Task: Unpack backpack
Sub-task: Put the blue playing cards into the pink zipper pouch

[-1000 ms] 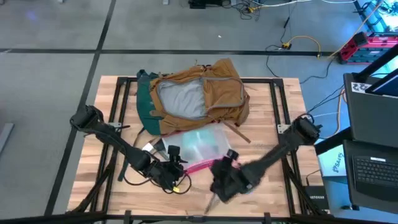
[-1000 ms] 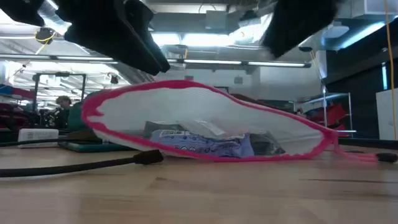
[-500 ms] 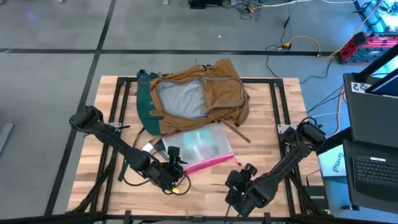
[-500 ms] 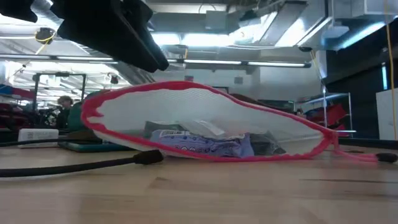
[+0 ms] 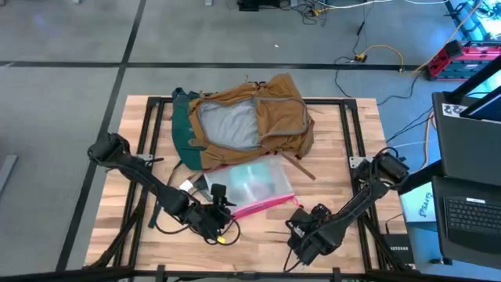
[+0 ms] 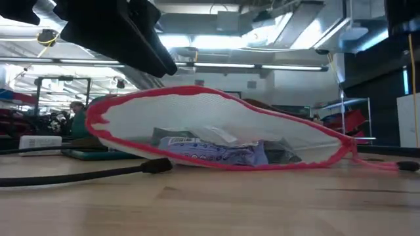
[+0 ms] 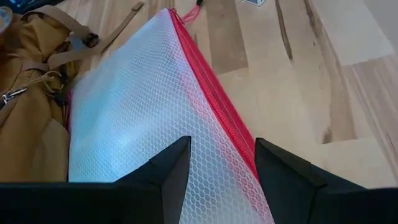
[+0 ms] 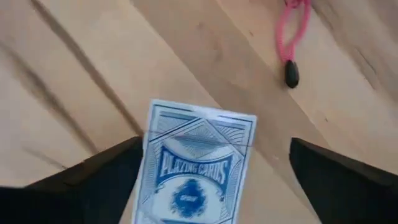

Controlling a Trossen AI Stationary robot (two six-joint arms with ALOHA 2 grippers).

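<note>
The right gripper [image 5: 307, 239] has pulled back from the pouch [image 5: 254, 186] to the desk's [image 5: 344, 149] lower right, fingers spread wide around a deck of playing cards [image 8: 194, 167]. The left gripper [image 7: 217, 165] stays released over the pouch. The backpack [image 5: 246, 121] lies open at upper centre.

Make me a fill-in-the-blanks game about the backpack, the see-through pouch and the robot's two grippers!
The backpack lies ____ on the table, grey lining showing.
The pouch has a ____ zip edge.
The box between the right gripper fingers reads "Playing ____".
The left gripper hangs over the ____.

Missing words: open; pink; Cards; pouch
</note>
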